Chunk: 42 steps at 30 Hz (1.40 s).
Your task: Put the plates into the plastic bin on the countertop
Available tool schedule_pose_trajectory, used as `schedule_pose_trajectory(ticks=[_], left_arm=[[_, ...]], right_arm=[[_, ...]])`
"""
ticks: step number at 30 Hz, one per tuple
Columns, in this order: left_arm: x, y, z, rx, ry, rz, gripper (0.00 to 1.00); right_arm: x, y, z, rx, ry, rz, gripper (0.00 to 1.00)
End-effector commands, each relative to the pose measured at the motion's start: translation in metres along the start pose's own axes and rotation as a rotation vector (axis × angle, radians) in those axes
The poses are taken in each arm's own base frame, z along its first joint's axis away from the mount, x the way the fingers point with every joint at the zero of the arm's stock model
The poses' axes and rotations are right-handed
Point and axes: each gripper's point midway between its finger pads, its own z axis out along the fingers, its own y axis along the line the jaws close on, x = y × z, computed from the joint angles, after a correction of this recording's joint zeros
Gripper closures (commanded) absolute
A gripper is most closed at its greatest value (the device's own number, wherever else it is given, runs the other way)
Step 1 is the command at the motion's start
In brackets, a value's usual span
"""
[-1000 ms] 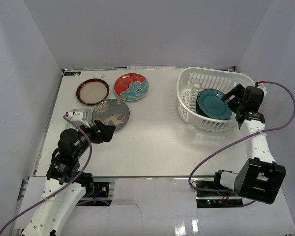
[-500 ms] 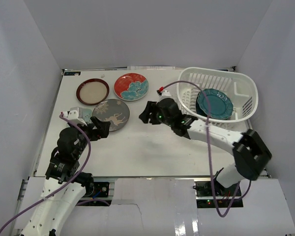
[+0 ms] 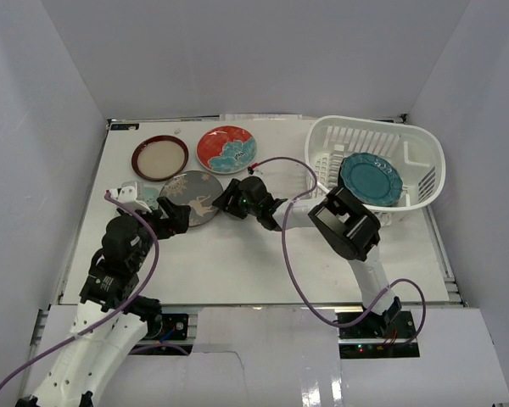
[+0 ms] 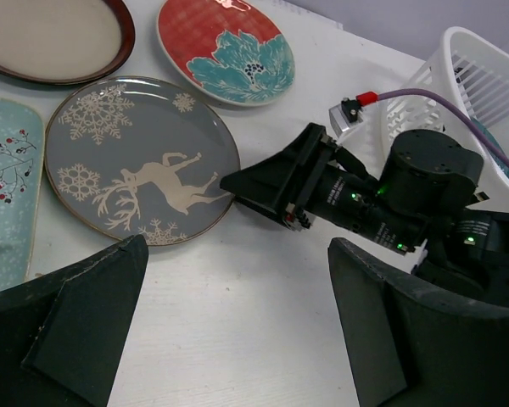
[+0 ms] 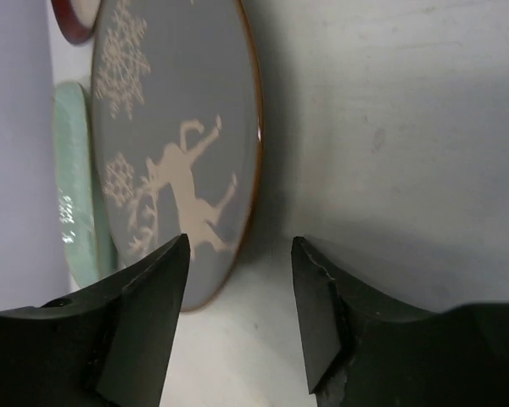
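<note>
Deer-print plate (image 3: 192, 197) flat on the surface (image 3: 263, 263), right-hand rim at the tips of the right gripper (image 3: 221, 203).
Right fingers low over the surface, parted but closing, nothing clamped; plate rim just ahead of the gap, nearer the left-hand finger in the wrist view. Past the deer-print plate from those fingers: pale-green rectangular plate (image 3: 143, 197) and dark-rimmed cream plate (image 3: 160, 158). Red-teal floral plate (image 3: 226, 149) near, off to one side of the right fingers. Left gripper (image 3: 171, 216) spread wide, empty, deer-print plate just ahead of its fingers. Teal scalloped plate (image 3: 371, 179) inside the bin (image 3: 377, 121), well apart from both sets of fingers.
</note>
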Motion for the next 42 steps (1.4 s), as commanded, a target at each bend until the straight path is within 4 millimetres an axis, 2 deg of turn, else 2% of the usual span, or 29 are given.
schedule_pose_trajectory(ticks=[1, 5, 6, 8, 9, 10, 11, 12, 13, 14, 15, 16, 17, 18, 19, 22, 23, 24, 25, 26, 27, 30, 31, 33, 34, 35, 36, 39, 42], left_arm=[[-0.004, -0.007, 0.000, 0.031, -0.010, 0.005, 0.02], [-0.002, -0.008, 0.002, 0.034, 0.000, 0.011, 0.02], [-0.002, -0.008, 0.002, 0.034, 0.000, 0.013, 0.02], [-0.001, -0.008, 0.003, 0.038, 0.003, 0.015, 0.02], [-0.001, -0.008, 0.003, 0.036, 0.003, 0.014, 0.02], [-0.001, -0.008, 0.003, 0.036, 0.003, 0.014, 0.02], [-0.002, -0.008, 0.003, 0.036, 0.001, 0.016, 0.02], [-0.003, -0.009, 0.002, 0.044, -0.002, 0.015, 0.02], [-0.003, -0.009, 0.002, 0.044, -0.003, 0.014, 0.02], [-0.003, -0.009, 0.002, 0.044, -0.007, 0.013, 0.02], [-0.005, -0.010, 0.000, 0.048, -0.015, 0.014, 0.02], [-0.006, -0.010, 0.000, 0.050, -0.018, 0.012, 0.02], [-0.006, -0.010, -0.001, 0.051, -0.020, 0.010, 0.02], [-0.006, -0.011, -0.002, 0.056, -0.021, 0.011, 0.02], [-0.007, -0.012, -0.003, 0.062, -0.025, 0.010, 0.02], [-0.006, -0.016, -0.006, 0.089, -0.026, 0.011, 0.02], [-0.005, -0.016, -0.006, 0.093, -0.024, 0.013, 0.02], [-0.004, -0.017, -0.006, 0.100, -0.021, 0.015, 0.02], [-0.005, -0.018, -0.007, 0.102, -0.025, 0.014, 0.02], [-0.006, -0.018, -0.009, 0.107, -0.031, 0.015, 0.02], [-0.007, -0.017, -0.010, 0.101, -0.037, 0.013, 0.02], [-0.009, -0.018, -0.014, 0.111, -0.048, 0.014, 0.02], [-0.010, -0.018, -0.016, 0.112, -0.057, 0.012, 0.02], [-0.011, -0.018, -0.018, 0.118, -0.061, 0.009, 0.02], [-0.011, -0.019, -0.019, 0.122, -0.063, 0.007, 0.02], [-0.011, -0.019, -0.019, 0.121, -0.064, 0.007, 0.02], [-0.012, -0.020, -0.020, 0.123, -0.066, 0.008, 0.02], [-0.011, -0.020, -0.022, 0.128, -0.069, 0.007, 0.02], [-0.012, -0.020, -0.024, 0.128, -0.075, 0.006, 0.02]], right_arm=[[-0.005, 0.002, 0.024, -0.024, -0.027, 0.135, 0.43], [0.002, -0.014, 0.047, -0.002, -0.010, 0.220, 0.54], [-0.001, -0.012, 0.049, -0.006, -0.017, 0.229, 0.66], [-0.007, -0.010, 0.045, -0.007, -0.034, 0.233, 0.79], [-0.003, -0.017, 0.038, 0.009, -0.033, 0.227, 0.86], [-0.003, -0.020, 0.031, 0.016, -0.042, 0.217, 0.89], [-0.016, -0.008, 0.016, -0.009, -0.084, 0.197, 0.90], [-0.007, -0.026, 0.002, 0.026, -0.082, 0.190, 0.92], [-0.006, -0.030, -0.008, 0.032, -0.092, 0.182, 0.92], [-0.018, -0.012, -0.028, -0.014, -0.126, 0.174, 0.92], [-0.018, -0.010, -0.041, -0.033, -0.129, 0.168, 0.92], [-0.008, -0.021, -0.055, -0.030, -0.120, 0.156, 0.92], [-0.019, 0.003, -0.078, -0.098, -0.137, 0.144, 0.92], [-0.023, 0.011, -0.093, -0.127, -0.146, 0.100, 0.92], [-0.034, 0.031, -0.121, -0.185, -0.172, 0.069, 0.92], [-0.067, 0.058, -0.164, -0.222, -0.254, -0.107, 0.92], [-0.087, 0.076, -0.193, -0.225, -0.287, -0.148, 0.92], [-0.102, 0.081, -0.208, -0.220, -0.313, -0.181, 0.92], [-0.135, 0.083, -0.238, -0.218, -0.398, -0.221, 0.92], [-0.148, 0.077, -0.252, -0.194, -0.405, -0.223, 0.92], [-0.182, 0.066, -0.284, -0.189, -0.490, -0.208, 0.92], [-0.220, 0.033, -0.325, -0.140, -0.561, -0.158, 0.92], [-0.244, 0.011, -0.349, -0.097, -0.628, -0.136, 0.92], [-0.262, -0.013, -0.368, -0.043, -0.664, -0.100, 0.92], [-0.278, -0.037, -0.383, -0.006, -0.699, -0.062, 0.92], [-0.285, -0.048, -0.389, 0.003, -0.710, -0.022, 0.92], [-0.296, -0.069, -0.401, 0.041, -0.748, 0.024, 0.92], [-0.305, -0.107, -0.409, 0.094, -0.764, 0.120, 0.92], [-0.310, -0.136, -0.417, 0.152, -0.795, 0.182, 0.92]])
